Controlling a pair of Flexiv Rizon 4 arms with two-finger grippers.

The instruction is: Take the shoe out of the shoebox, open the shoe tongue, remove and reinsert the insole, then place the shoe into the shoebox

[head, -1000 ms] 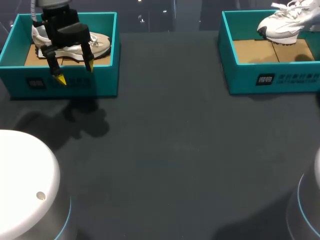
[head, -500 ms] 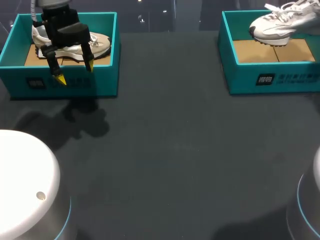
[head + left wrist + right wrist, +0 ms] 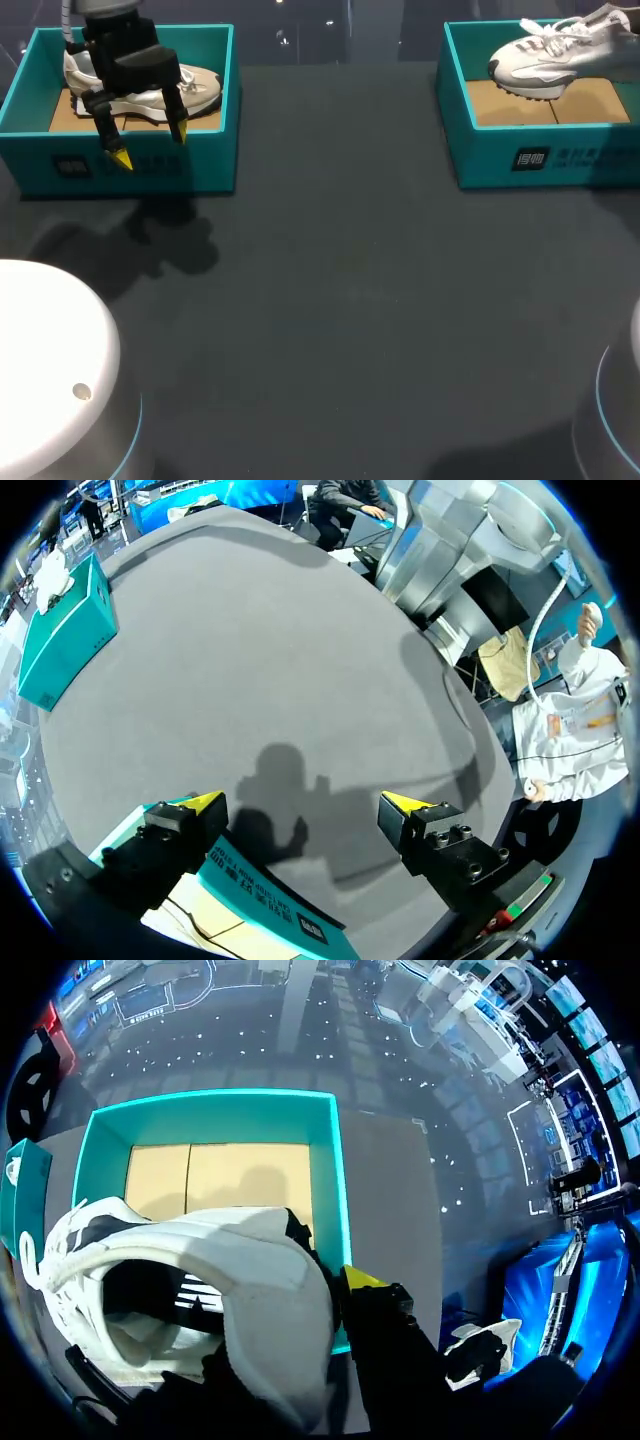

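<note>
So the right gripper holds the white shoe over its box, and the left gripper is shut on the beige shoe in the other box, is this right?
No: the left gripper is open and holds nothing; the beige shoe lies untouched in the left shoebox. The left wrist view shows this. The part about the white shoe is right.

Our left jaws are black, blocky fingers (image 3: 440, 845) dotted with small screws, each ending in a bright yellow tip (image 3: 120, 158), below a silver-grey wrist (image 3: 100, 6) with a pale cable (image 3: 67, 25) alongside. Our bases (image 3: 50, 350) at the desk's near corners are smooth white domes ringed by a thin blue light (image 3: 128, 455), the left one bearing a small round stud (image 3: 82, 392).
</note>
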